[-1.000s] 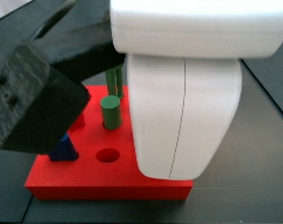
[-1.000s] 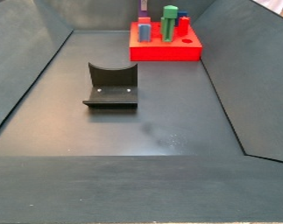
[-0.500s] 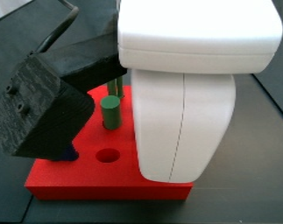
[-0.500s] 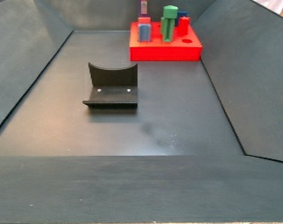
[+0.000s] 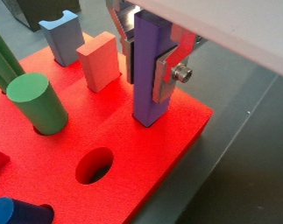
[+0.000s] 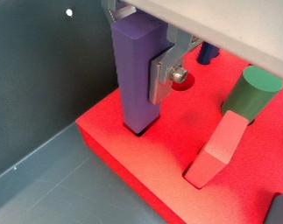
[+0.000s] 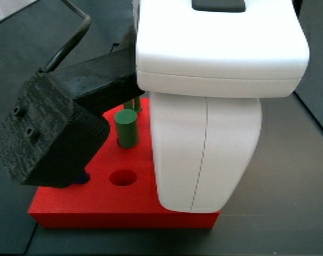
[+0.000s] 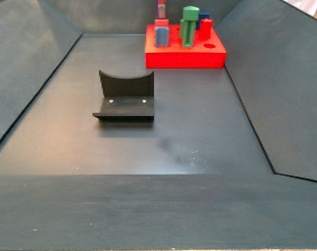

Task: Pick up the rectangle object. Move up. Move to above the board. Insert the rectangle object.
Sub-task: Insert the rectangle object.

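My gripper [image 5: 150,74] is shut on the rectangle object [image 5: 150,96], a tall purple block held upright; it shows in both wrist views [image 6: 135,96]. The silver fingers [image 6: 162,70] clamp its upper half. Its lower end meets the red board [image 5: 155,166] near a corner, and a dark gap shows around its foot, as if it sits in a hole. The board also shows in both side views [image 7: 110,210] [image 8: 184,57]. In a side view the white arm body [image 7: 211,120] hides the gripper and block.
On the board stand a green peg [image 5: 36,103] [image 7: 125,128], a salmon block [image 5: 99,61], a grey-blue block [image 5: 61,37] and a dark-blue block [image 6: 208,52]. A round hole [image 5: 95,164] is open. The dark fixture [image 8: 126,96] stands mid-floor inside grey walls.
In the side view the arm and its dark wrist block have sunk lower over the board. The board and pegs have not moved.
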